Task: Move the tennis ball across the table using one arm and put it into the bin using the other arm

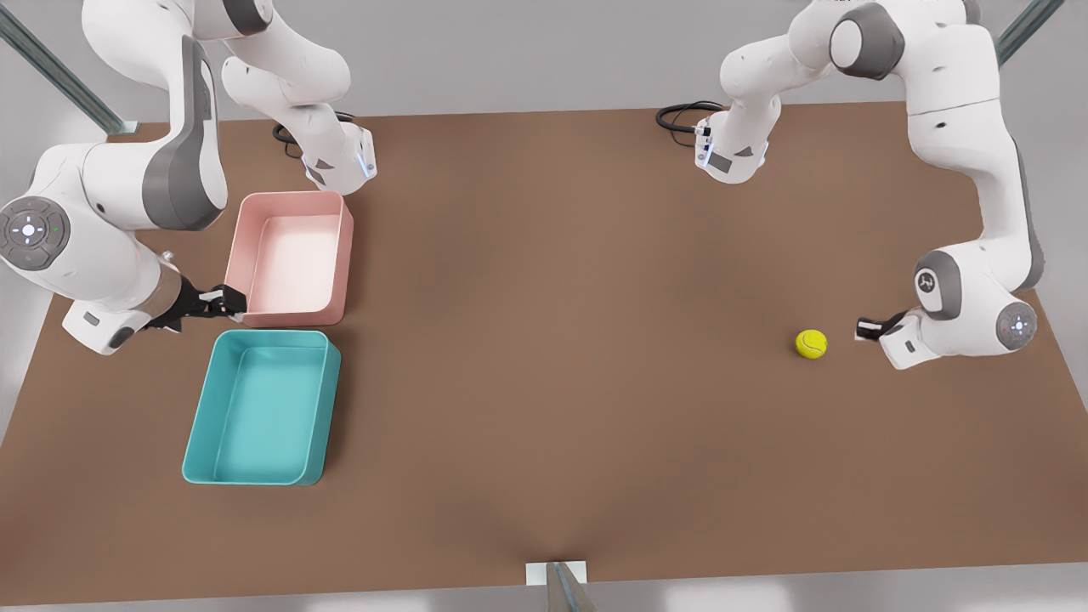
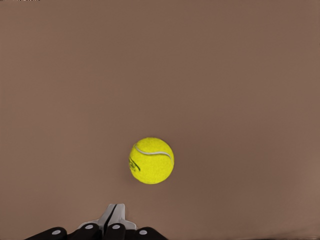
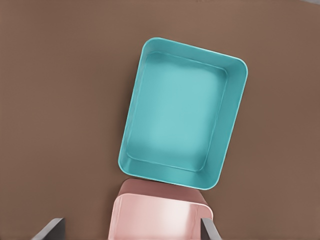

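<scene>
The tennis ball [image 1: 811, 343] rests on the brown table [image 1: 552, 357] toward the front view's right. My left gripper [image 1: 864, 330] hovers just to its right, apart from it. In the left wrist view its fingers [image 2: 114, 214] are pressed together, shut and empty, with the ball [image 2: 151, 160] a short way ahead. The teal bin [image 1: 263, 408] lies at the front view's left and is empty. My right gripper [image 1: 231, 302] hangs open by the bin's far end, over the pink tub's near edge. In the right wrist view the bin [image 3: 177, 117] lies just ahead of the spread fingers [image 3: 50, 229].
A pink tub [image 1: 293, 255], [image 3: 160, 220], also empty, sits right behind the teal bin, almost touching it. Both arm bases stand along the table's far edge with black cables [image 1: 680, 115]. A wide stretch of bare tabletop separates ball and bins.
</scene>
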Controlling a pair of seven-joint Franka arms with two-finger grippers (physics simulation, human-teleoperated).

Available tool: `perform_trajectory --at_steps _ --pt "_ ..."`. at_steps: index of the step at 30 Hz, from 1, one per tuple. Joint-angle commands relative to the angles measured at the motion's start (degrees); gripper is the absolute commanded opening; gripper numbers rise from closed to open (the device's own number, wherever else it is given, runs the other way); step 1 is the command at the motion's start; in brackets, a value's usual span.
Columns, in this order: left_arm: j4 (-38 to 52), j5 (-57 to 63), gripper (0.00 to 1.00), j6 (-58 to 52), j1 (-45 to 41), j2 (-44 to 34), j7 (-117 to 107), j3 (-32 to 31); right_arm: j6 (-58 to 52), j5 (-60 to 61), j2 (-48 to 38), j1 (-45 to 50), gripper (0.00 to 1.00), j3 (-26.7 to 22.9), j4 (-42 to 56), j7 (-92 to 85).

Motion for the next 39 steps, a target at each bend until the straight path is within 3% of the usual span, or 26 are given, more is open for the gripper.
perform_trajectory --at_steps 1,6,10,17,21,25,39 --pt "-1.5 -0.5 0.21 13.7 0.1 0.7 92.4 0.0 0.1 -0.1 0.0 0.0 1.0 0.0 0.0 -1.4" --pt "-6.1 5.1 0.21 18.6 -0.1 0.8 93.6 0.0 0.1 -0.4 0.5 0.0 1.0 0.1 -0.1 -1.4" --pt "-12.0 7.8 0.21 29.7 -0.1 1.4 93.0 0.9 0.7 -1.9 0.3 0.1 1.0 0.1 0.3 -1.1" --pt "-12.0 9.9 0.21 18.9 -1.0 1.4 93.4 2.0 -3.0 1.2 -1.3 -1.1 1.0 -0.7 2.8 -1.9" --pt "-11.8 12.5 0.21 19.0 -1.4 1.3 93.3 5.0 -3.1 1.0 -0.9 -0.8 1.0 -0.2 2.8 -1.5" --pt "-11.8 12.0 0.21 21.6 -1.5 1.4 79.2 5.0 -3.0 0.9 -0.6 -1.0 1.0 -0.5 2.6 -1.6" --pt "-11.7 9.5 0.21 24.7 -2.3 4.8 68.1 5.2 -3.2 0.0 -0.1 -1.4 1.0 -0.6 1.9 -6.4"
